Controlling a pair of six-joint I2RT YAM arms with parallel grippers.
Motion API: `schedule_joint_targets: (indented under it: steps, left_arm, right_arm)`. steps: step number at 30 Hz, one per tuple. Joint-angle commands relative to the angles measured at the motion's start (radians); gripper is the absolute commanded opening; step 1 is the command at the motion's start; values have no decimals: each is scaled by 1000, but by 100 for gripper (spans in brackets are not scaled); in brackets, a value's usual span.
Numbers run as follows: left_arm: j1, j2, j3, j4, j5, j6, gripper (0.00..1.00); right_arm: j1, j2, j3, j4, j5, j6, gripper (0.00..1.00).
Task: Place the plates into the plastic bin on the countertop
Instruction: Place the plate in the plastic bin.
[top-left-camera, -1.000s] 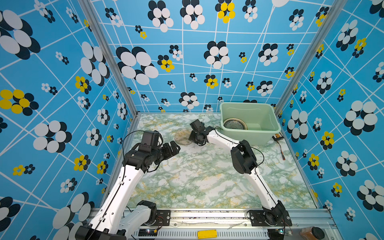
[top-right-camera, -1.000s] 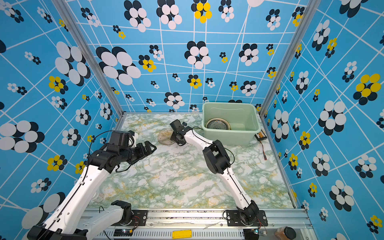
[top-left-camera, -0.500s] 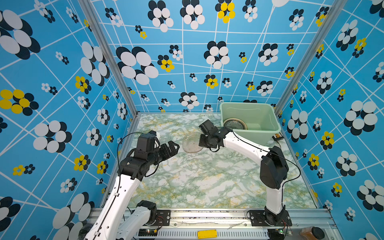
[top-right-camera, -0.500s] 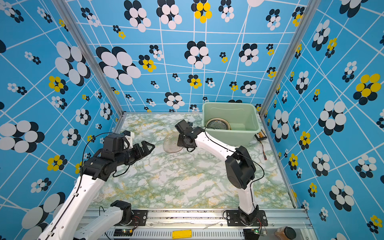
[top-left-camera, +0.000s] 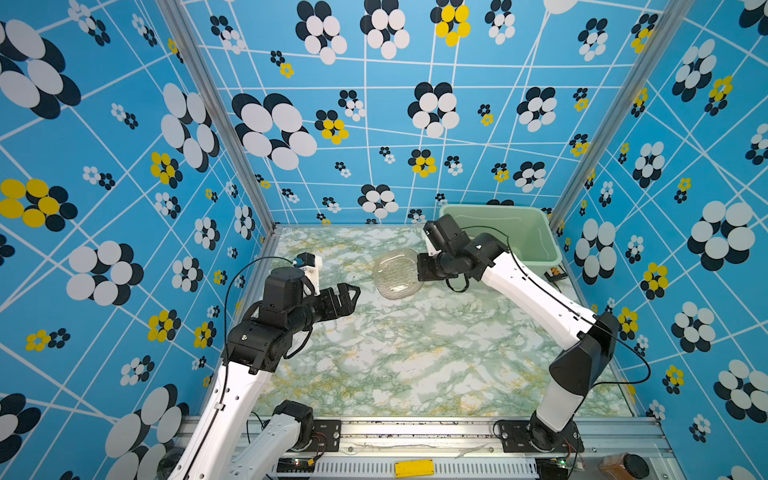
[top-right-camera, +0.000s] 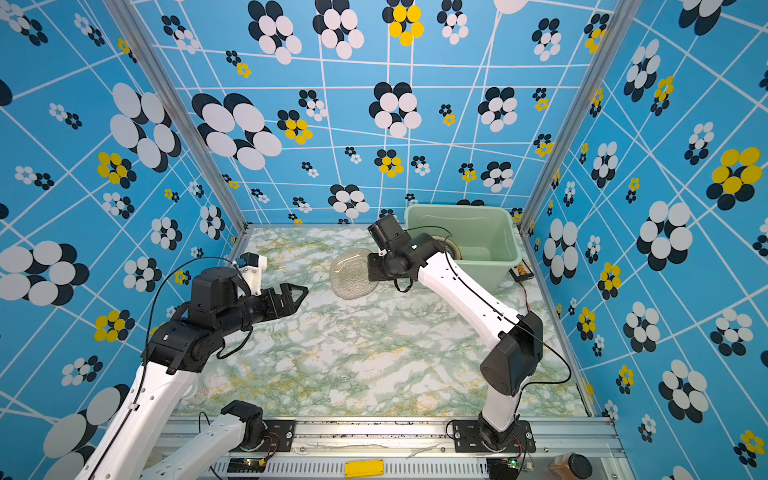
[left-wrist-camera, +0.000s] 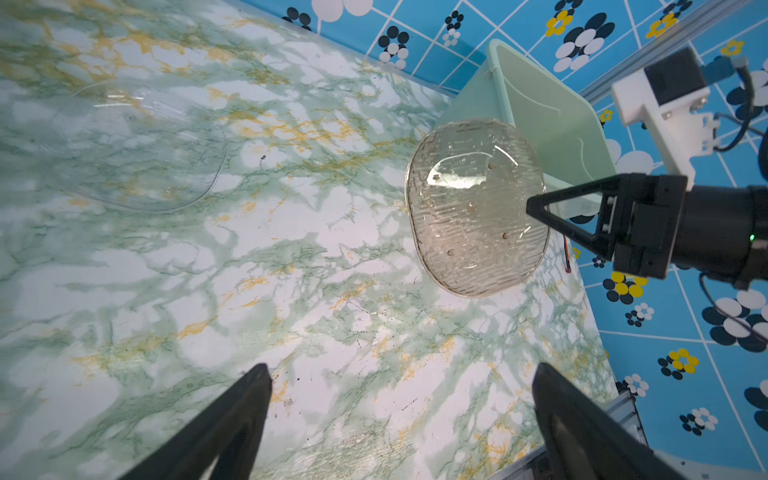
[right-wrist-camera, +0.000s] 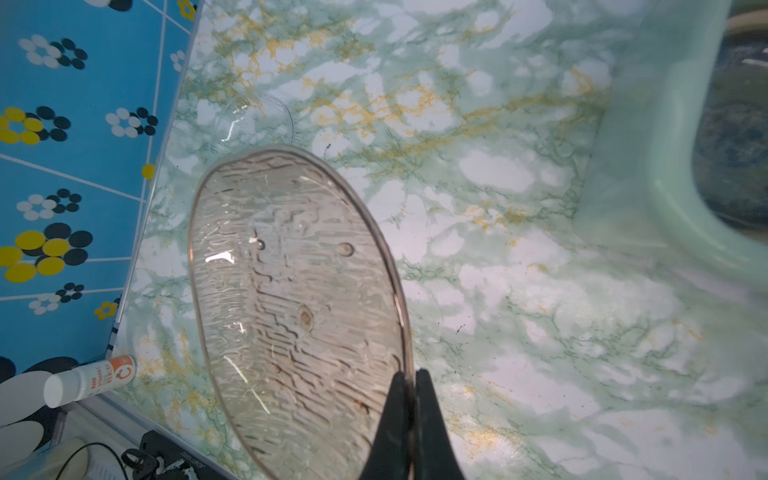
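Since a second ago the right arm has swung its elbow out toward the right edge of the surface (top-left-camera: 415, 353), and the ribbed glass plate (top-left-camera: 397, 274) has come up off the marble and tipped steeply. The left arm has risen a little and turned.

The right claw (right-wrist-camera: 409, 382) is pinched tight on that plate's rim, seemingly partway along one of its longer sides. That leaves the plate's long axis running across the claw's reach. The plate appears clear of the surface, over its far middle.

The plastic bin (top-left-camera: 540, 258) stands in the far right corner, behind the right claw. The plate sticks out the opposite way, toward the left side. The claw therefore sits between its load and the bin, so the plate will probably have to swing over the bin's rim. One dark-centred plate (top-right-camera: 451, 249) already lies inside the bin.

The left claw (top-left-camera: 355, 297) hangs spread wide and empty over the left part of the surface. It is the nearer one to the clear glass plate (left-wrist-camera: 137, 145), which lies flat toward the far left corner.
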Motion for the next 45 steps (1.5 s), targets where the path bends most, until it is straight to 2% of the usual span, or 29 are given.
schedule_joint_targets:
  steps: [1,6,11,15,23,31,38,45]
  left_arm:
    - [-79,29,62,6,-41,150,99]
    - [-238,92,110,10,-144,292,99]
    - [-335,148,114,56,-194,415,99]
    - [-371,205,105,117,-208,476,99]
    - [-382,357,99,196,-176,440,99]
    - [-388,469,79,265,-183,455,99]
    - [-391,573,121,282,-159,462,99]
    - [-400,616,143,278,-135,471,99]
  right_arm:
    - [-61,-43,72,-102,-17,-122,0]
    - [-184,-52,94,-107,-54,-165,0]
    - [-315,-56,84,-84,-90,-187,0]
    - [-419,-42,81,-51,-116,-187,0]
    - [-611,57,167,-20,-151,-176,0]
    - [-687,211,278,-29,-140,-211,0]
    - [-697,358,386,-71,-123,-275,0]
    - [-697,487,468,-117,-111,-330,0]
